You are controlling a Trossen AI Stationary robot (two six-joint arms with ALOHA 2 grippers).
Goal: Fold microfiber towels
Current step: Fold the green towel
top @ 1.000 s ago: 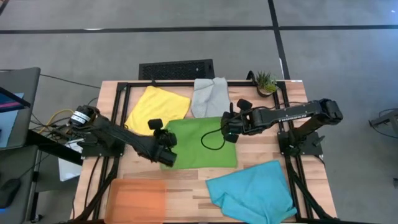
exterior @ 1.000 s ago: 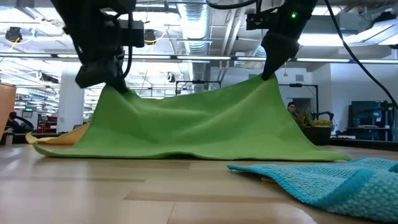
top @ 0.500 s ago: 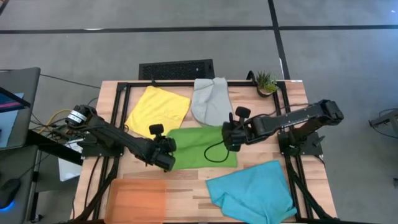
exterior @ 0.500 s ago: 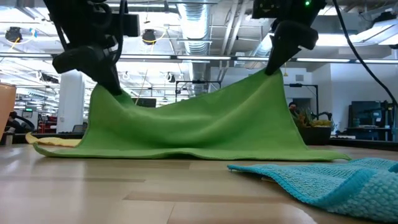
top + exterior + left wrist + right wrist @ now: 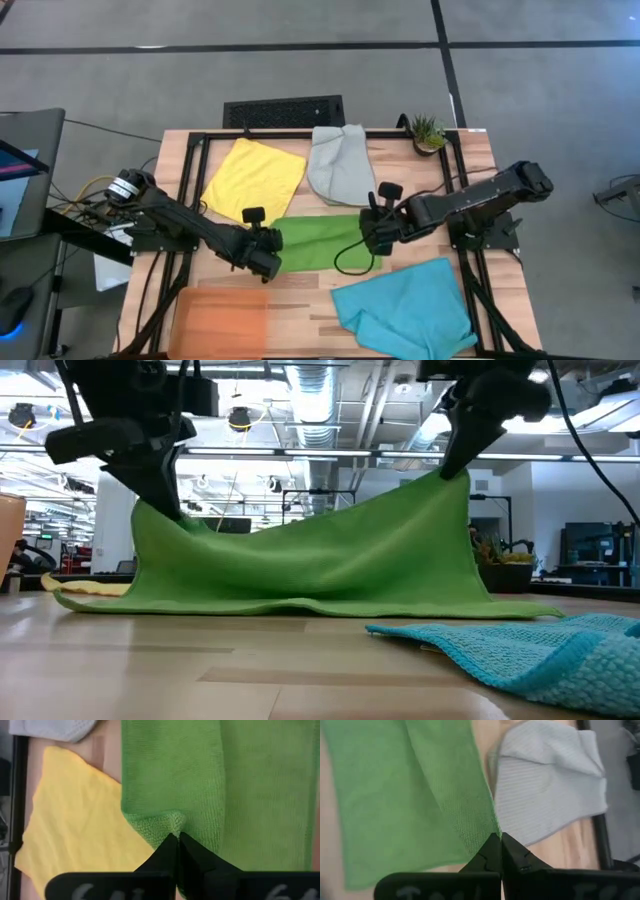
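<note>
The far edge of the green towel (image 5: 320, 243) had been carried further toward the table's front over the last second, so less of it was seen from above; the first fold was judged roughly half done. The left gripper (image 5: 268, 243) and right gripper (image 5: 371, 233) were each pinched tight on a lifted corner, the cloth sagging between them at mid-table.

My wooden desk (image 5: 310, 300) stands on grey floor (image 5: 300, 70) crossed by dark lines — a small potted plant (image 5: 428, 132) at one corner. Beyond it, ceiling ducts (image 5: 320, 400) and strip lights — an open workshop.
</note>
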